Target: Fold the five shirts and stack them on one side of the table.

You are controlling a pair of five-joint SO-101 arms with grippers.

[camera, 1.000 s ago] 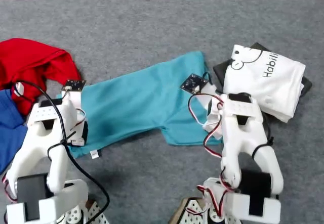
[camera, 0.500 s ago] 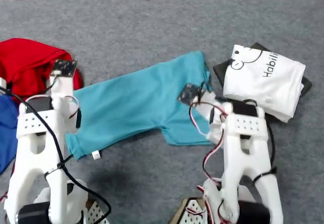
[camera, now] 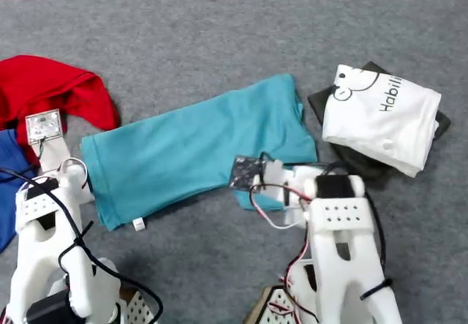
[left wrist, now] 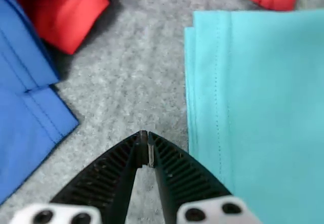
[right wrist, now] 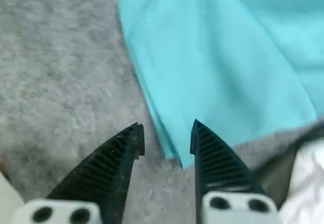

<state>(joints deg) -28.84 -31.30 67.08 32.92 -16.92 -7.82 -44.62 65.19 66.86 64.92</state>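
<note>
The teal shirt lies spread across the middle of the table, a long slanted band that runs from the near left toward the far right. Its left edge is a straight doubled fold with stitching along it. A small white label sticks out at its near left corner.

The right end effector is open and sits at the shirt's near right corner. The cloth's edge runs between the two black fingers: one finger is over bare grey table, the other over teal cloth. Whether the fingers touch the cloth cannot be told. The right arm comes up from the near edge of the table.

The left end effector is closed, its tips pressed together and holding nothing. It hangs over bare table, just beside the teal shirt's left edge, between that edge and the blue shirt. The left arm stands at the near left.

The blue shirt lies at the table's left edge, with the crumpled red shirt just beyond it.

To the right of the teal shirt, a folded white shirt rests on top of a dark shirt.
</note>
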